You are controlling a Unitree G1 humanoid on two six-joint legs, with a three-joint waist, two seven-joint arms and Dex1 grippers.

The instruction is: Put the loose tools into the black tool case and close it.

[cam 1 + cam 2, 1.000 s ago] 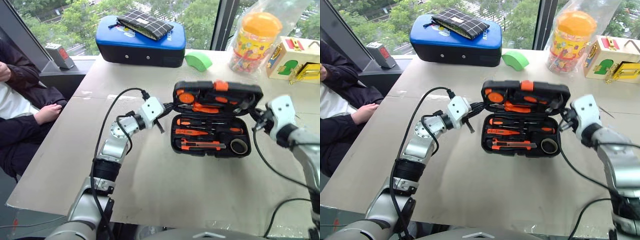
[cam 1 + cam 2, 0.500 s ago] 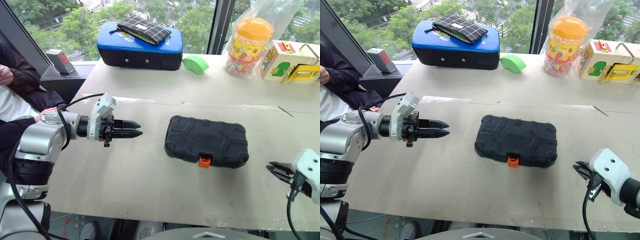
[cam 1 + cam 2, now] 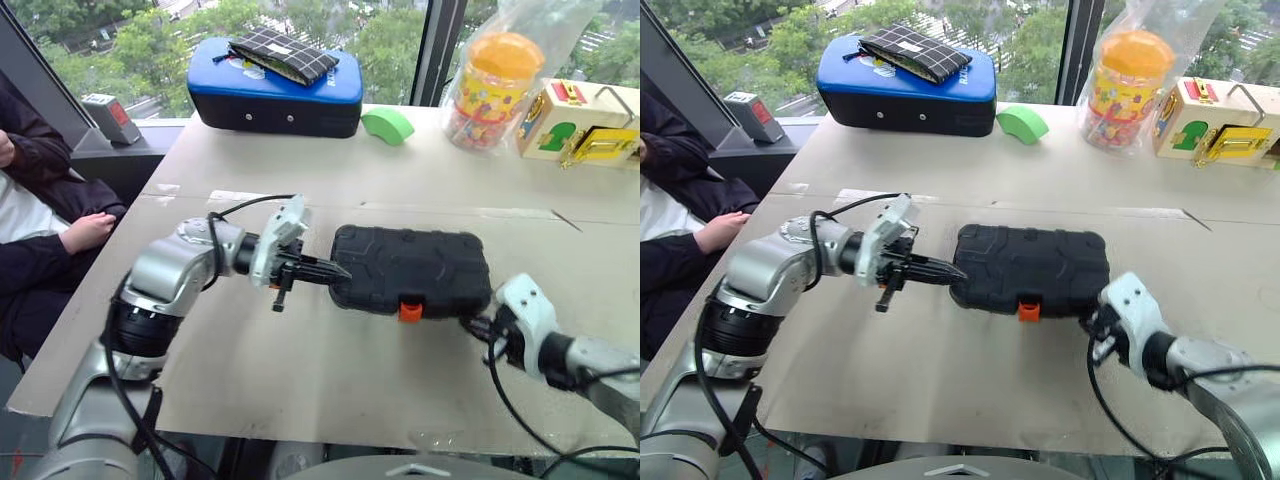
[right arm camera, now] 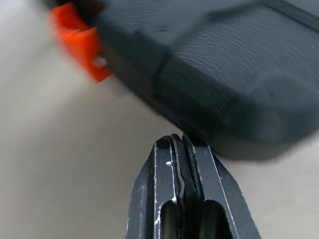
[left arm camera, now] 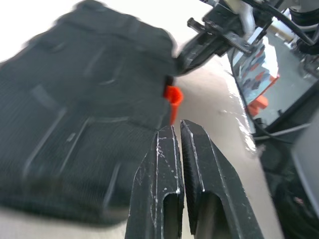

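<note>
1. Now the black tool case (image 3: 410, 270) lies closed and flat on the beige surface (image 3: 300, 370), about in the middle, and its orange latch (image 3: 409, 311) faces the near edge.
2. The left end effector (image 3: 335, 271) has its two black fingers pressed together, and the tips are at the left end of the case, touching it or just beside it; I cannot tell which.
3. In the left wrist view the fingers (image 5: 164, 164) stand together in front of the ribbed lid, with the latch just beyond them.
4. The right end effector (image 3: 1092, 322) is at the near right corner of the case, also with its fingers together, holding nothing.
5. In the right wrist view its tips (image 4: 182, 144) are right at the lower edge of the case.
6. At the far side of the surface a blue-topped case (image 3: 275, 85) carries a checked pouch (image 3: 285, 55); a green block (image 3: 387, 124), a jar with an orange lid (image 3: 495, 85) and a wooden toy box (image 3: 585, 120) stand to its right.
7. A person in dark sleeves sits at the left, with one hand (image 3: 85, 230) near the surface's edge.
</note>
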